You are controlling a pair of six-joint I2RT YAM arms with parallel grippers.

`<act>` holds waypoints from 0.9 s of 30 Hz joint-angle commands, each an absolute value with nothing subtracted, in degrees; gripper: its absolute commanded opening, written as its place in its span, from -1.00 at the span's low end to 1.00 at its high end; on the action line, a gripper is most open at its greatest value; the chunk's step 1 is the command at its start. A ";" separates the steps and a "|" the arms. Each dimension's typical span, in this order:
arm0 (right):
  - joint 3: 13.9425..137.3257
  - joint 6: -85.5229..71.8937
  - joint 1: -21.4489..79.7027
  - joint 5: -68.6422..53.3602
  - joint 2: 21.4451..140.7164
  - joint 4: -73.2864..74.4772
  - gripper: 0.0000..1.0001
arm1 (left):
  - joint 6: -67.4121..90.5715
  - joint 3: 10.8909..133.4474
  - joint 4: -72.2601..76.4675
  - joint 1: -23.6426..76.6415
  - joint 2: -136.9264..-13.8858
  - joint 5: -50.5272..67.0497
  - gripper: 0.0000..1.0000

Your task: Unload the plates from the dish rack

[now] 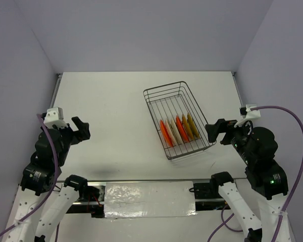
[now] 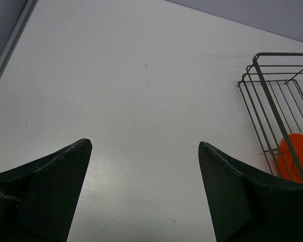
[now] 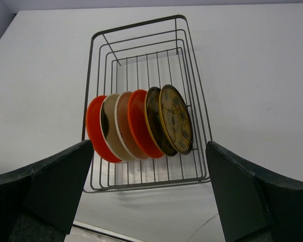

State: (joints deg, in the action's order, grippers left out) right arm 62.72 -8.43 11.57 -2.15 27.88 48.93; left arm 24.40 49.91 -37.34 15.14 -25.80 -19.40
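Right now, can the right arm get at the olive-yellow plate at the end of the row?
Probably yes, from above. The right gripper is open and faces the dish rack, whose top is open. The olive-yellow plate stands at the row's end with nothing over it. The wire wall blocks a straight-in approach.

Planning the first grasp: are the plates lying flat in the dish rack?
No, the plates stand on edge in a row, side by side, inside the dish rack.

dish rack (image 2: 272, 101) cut by right edge, plates (image 3: 141, 126) overlapping, faces mostly hidden
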 commanded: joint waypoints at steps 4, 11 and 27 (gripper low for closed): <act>65.57 -6.60 11.69 -9.37 27.95 45.98 1.00 | 25.58 49.48 -34.81 15.12 -24.08 -19.87 0.99; 66.53 -13.27 11.78 -30.56 41.00 35.70 1.00 | 25.49 49.40 -34.89 15.21 -26.01 -19.25 0.99; 67.60 -13.80 37.53 5.79 66.97 38.06 -0.26 | 25.05 49.13 -34.45 16.61 -26.98 -17.84 0.99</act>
